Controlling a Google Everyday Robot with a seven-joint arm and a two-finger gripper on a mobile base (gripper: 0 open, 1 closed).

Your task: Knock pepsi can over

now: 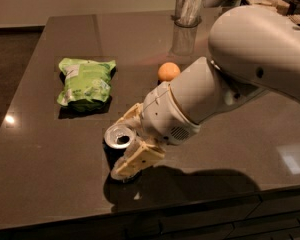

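The pepsi can (pixel 118 137) stands near the table's front edge. Its silver top faces up, and most of its dark body is hidden behind my lower finger. My gripper (pixel 121 146) is open and comes in from the right, with the can between its two cream fingers. One finger (pixel 130 115) is behind the can. The other finger (pixel 136 160) crosses in front of it, close against its side. I cannot tell whether the can is tilted.
A green snack bag (pixel 86 82) lies to the left rear. An orange (pixel 168 71) sits behind my arm. A clear glass tumbler (pixel 187 6) stands at the back. The dark table's front edge (pixel 140 214) is just below the can. My large white arm covers the right side.
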